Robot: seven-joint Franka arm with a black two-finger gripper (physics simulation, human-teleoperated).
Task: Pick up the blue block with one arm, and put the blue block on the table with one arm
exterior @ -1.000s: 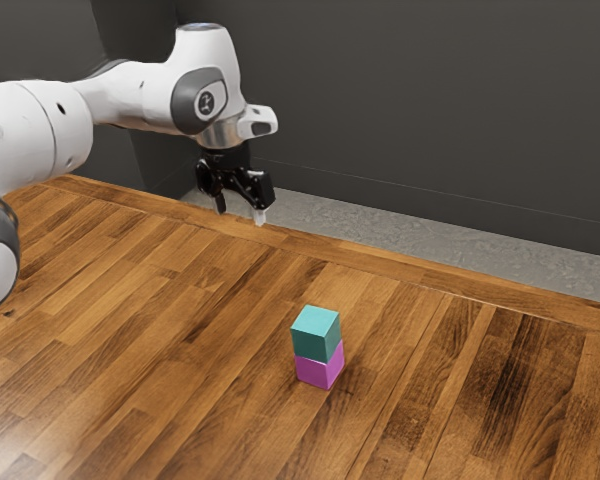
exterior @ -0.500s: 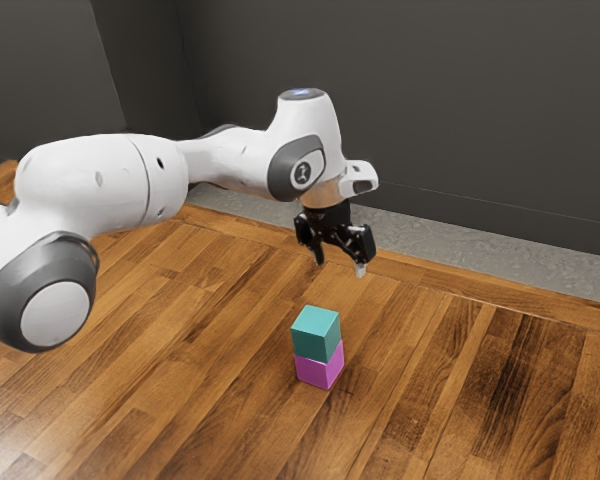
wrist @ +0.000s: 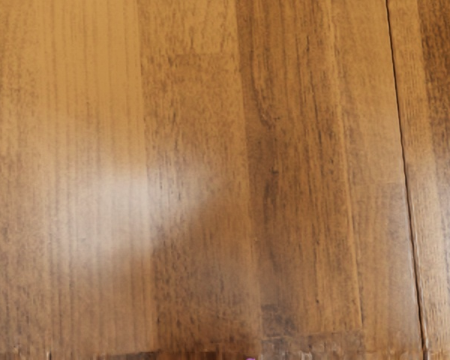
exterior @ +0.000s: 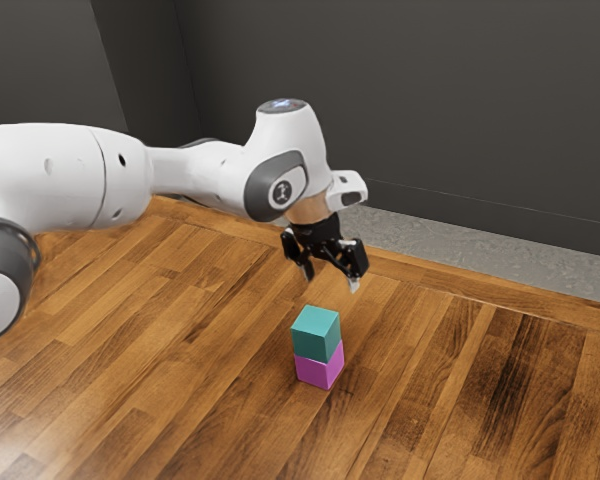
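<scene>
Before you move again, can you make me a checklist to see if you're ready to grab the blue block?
1. Gripper open: ok, its fingers are apart.
2. Gripper empty: ok, nothing is between the fingers.
3. Blue block free on top: ok, it sits on the purple block with nothing on it.
4. Fingers down around the blue block: not ok, they are above it.
5. Gripper lined up exactly over the blue block: cannot tell.

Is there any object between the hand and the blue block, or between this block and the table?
Nothing visible stands between the open hand and the blue block. The pink block separates it from the table.
</scene>
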